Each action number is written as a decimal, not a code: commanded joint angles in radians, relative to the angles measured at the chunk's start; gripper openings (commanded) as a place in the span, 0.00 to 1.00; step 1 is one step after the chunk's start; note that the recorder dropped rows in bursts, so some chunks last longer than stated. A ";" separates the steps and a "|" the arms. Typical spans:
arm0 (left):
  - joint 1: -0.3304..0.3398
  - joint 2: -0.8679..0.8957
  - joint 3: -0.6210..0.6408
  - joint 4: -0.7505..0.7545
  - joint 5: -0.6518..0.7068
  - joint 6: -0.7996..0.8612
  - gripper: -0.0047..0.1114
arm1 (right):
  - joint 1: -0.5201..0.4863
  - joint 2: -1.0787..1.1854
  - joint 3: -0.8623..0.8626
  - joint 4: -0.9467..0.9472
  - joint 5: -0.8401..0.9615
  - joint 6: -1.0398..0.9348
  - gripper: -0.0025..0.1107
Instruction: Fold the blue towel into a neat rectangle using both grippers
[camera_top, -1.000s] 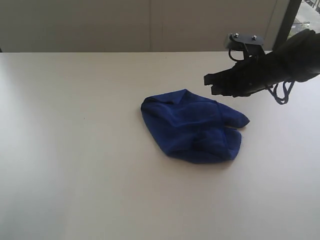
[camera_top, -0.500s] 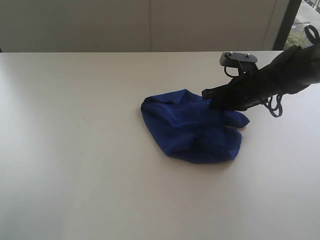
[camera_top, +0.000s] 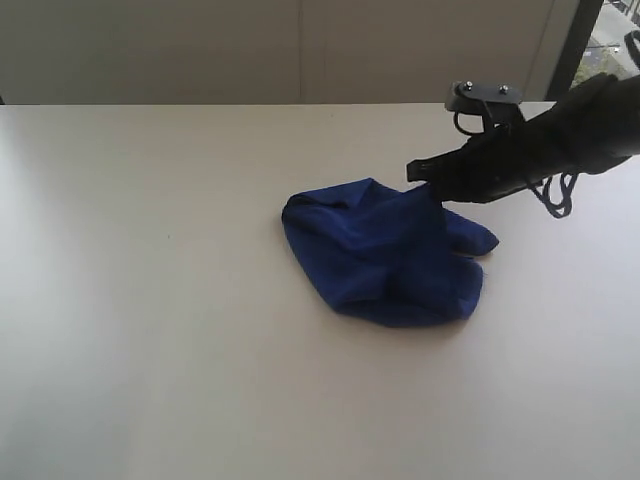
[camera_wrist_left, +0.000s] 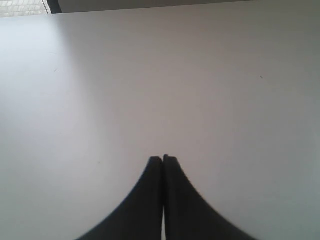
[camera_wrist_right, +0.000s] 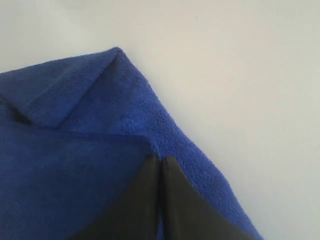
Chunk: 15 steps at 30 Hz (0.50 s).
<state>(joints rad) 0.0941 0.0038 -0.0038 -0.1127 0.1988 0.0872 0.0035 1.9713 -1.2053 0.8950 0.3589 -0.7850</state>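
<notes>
The blue towel (camera_top: 385, 255) lies crumpled in a heap right of the table's middle. My right gripper (camera_top: 418, 172) reaches in from the right and sits at the heap's far upper edge, where a fold rises to meet it. In the right wrist view its black fingers (camera_wrist_right: 175, 200) are pressed together with blue towel (camera_wrist_right: 75, 150) pinched between them, so my right gripper (camera_wrist_right: 160, 159) is shut on the towel. My left gripper (camera_wrist_left: 163, 159) is shut with nothing in it, above bare table, and it does not show in the exterior view. No white tag is visible.
The pale table (camera_top: 150, 300) stretches wide to the left and front of the towel. A wall runs along its far edge, and a window strip (camera_top: 605, 40) is at the far right. Black cabling (camera_top: 555, 195) hangs under the right arm.
My right gripper came down from above onto the towel's far edge, closed there, and has since risen slightly, drawing a fold of towel up. The left gripper's earlier state is not shown.
</notes>
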 joint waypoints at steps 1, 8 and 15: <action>0.003 -0.004 0.004 -0.006 -0.003 -0.001 0.04 | 0.002 -0.060 -0.005 0.002 0.008 -0.050 0.02; 0.003 -0.004 0.004 -0.006 -0.003 -0.001 0.04 | 0.002 -0.132 -0.003 -0.069 0.106 -0.050 0.02; 0.003 -0.004 0.004 -0.006 -0.003 -0.001 0.04 | 0.002 -0.220 0.038 -0.186 0.209 -0.011 0.02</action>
<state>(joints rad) 0.0941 0.0038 -0.0038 -0.1127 0.1988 0.0872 0.0035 1.7903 -1.1915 0.7473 0.5294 -0.8141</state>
